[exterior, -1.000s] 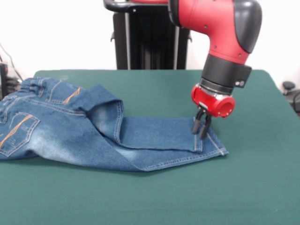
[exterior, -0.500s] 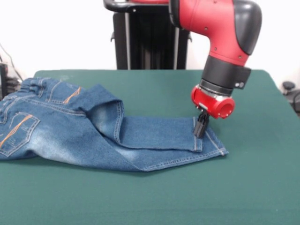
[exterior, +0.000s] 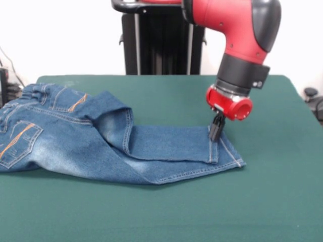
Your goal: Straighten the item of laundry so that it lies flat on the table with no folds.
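Note:
The blue denim jeans (exterior: 75, 146) lie on the dark green table (exterior: 272, 201), with the waistband and orange-stitched pockets at the left. The legs stretch to the right. One leg is folded over the other, with a crease near the middle. My gripper (exterior: 216, 134) comes down from the red arm at the right. It is shut over the far corner of the upper leg's hem (exterior: 212, 146), just above the table.
The black pedestal (exterior: 161, 45) stands behind the table's far edge. Dark gear sits off the table's left edge (exterior: 7, 85) and right edge (exterior: 313, 98). Bare green table lies in front of and to the right of the jeans.
The fingers were open over the hem one second ago and have closed above it. The wrist has since shifted slightly. The jeans have hardly moved.

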Controlling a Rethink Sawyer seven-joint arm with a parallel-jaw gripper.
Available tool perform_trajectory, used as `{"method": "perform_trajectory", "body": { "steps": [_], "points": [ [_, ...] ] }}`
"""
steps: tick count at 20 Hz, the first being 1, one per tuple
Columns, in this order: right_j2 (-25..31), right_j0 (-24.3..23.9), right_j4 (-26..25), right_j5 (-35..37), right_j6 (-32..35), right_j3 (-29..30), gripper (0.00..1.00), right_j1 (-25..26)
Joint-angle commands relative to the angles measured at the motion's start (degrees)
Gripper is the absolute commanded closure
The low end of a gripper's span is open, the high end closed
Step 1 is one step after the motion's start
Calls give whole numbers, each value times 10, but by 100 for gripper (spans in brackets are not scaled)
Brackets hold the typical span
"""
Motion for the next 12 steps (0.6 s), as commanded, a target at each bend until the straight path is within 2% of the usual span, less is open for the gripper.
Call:
{"method": "perform_trajectory", "body": {
  "steps": [1,6,12],
  "points": [
    [64,-6,-30,22,125,123,100,-67],
    [68,-13,-40,22,123,151,100,-91],
    [68,-27,-52,-11,117,131,100,-64]
  ]
}}
